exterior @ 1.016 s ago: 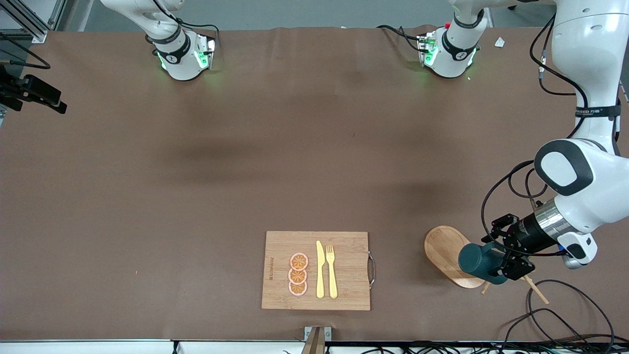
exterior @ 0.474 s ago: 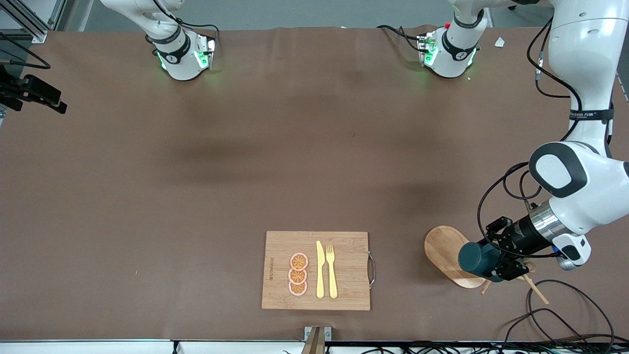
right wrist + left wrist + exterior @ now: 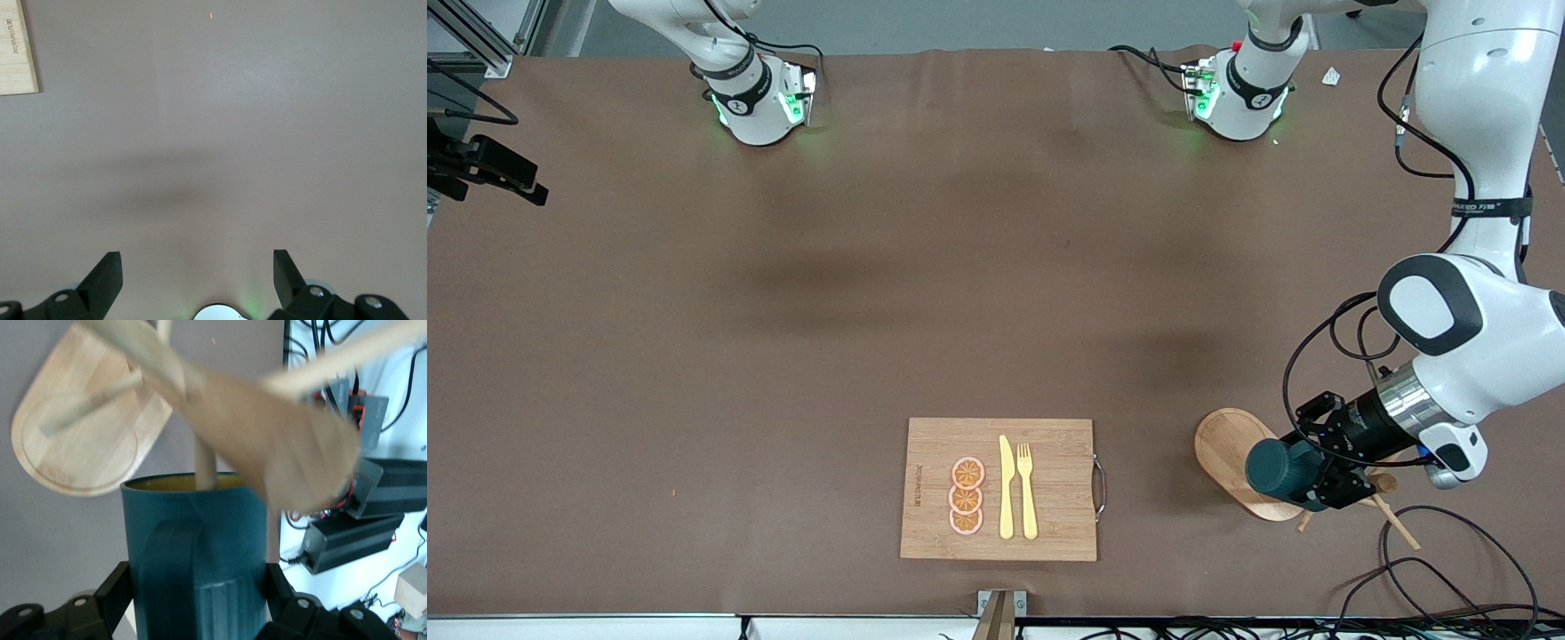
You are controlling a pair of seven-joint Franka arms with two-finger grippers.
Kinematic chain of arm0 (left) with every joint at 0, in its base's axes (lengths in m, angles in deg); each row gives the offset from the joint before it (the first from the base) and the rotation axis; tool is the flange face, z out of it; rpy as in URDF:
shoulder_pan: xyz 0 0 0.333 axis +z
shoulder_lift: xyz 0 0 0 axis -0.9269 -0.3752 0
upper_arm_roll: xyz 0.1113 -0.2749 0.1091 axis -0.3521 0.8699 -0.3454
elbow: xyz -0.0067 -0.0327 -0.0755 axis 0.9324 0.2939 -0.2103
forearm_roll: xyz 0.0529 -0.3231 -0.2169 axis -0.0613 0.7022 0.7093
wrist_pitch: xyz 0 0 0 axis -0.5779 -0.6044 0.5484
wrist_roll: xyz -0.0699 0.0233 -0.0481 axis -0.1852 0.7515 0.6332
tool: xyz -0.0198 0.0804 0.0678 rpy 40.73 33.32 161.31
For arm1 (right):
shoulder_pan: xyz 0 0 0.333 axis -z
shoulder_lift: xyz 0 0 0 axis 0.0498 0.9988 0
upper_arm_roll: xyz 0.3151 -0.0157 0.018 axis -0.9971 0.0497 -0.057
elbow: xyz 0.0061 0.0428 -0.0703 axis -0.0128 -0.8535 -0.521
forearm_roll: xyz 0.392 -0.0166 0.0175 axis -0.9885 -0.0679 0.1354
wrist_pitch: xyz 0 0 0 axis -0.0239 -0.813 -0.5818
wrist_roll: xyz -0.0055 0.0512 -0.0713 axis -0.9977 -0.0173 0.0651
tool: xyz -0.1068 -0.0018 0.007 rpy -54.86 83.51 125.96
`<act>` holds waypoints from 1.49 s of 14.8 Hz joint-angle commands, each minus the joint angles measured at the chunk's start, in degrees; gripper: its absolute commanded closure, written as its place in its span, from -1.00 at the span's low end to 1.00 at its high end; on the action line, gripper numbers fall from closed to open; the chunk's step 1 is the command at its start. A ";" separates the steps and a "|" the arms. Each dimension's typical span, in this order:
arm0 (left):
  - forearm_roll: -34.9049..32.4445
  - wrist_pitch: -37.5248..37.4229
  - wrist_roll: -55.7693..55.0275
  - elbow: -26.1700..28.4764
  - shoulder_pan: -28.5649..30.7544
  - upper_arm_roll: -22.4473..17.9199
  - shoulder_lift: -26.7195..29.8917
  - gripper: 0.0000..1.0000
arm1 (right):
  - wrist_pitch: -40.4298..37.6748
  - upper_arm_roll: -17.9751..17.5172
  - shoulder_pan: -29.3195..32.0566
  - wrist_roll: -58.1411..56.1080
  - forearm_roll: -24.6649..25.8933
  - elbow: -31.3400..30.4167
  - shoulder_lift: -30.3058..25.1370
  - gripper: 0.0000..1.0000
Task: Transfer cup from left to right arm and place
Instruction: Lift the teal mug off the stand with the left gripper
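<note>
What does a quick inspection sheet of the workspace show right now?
Surface: brown table, bare in the middle.
Job's things: teal cup on the wooden peg rack, a peg inside it.
Clutter: cutting board with knife, fork, three orange slices.
Grippers: left gripper shut on the cup; right gripper open over bare table, waiting.
Cables: black loops near the rack.
Surroundings: two white robot arms at the far edge of the table.

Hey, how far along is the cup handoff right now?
Early stage. Done: the left gripper has its jaws shut on the cup, which hangs on a peg of the wooden rack at the left arm's end of the table. In hand: lifting it off the peg. Left: passing it to the right gripper, which waits with open jaws over bare table, then placing it.
</note>
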 commanded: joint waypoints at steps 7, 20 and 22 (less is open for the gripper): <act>-9.76 -7.70 -11.74 0.08 -8.30 0.06 5.44 -0.52 | -0.03 -0.29 0.57 -0.66 -0.77 -1.08 -1.00 -1.00; -38.49 -7.44 -41.99 -2.74 -36.07 -0.29 0.26 -0.46 | -0.03 -0.12 1.09 0.13 -0.68 0.33 -0.39 -1.00; -44.11 -7.53 -43.75 -2.74 -39.94 -0.55 -1.23 -0.46 | 0.06 -0.12 1.18 0.13 -0.68 0.33 0.32 -1.00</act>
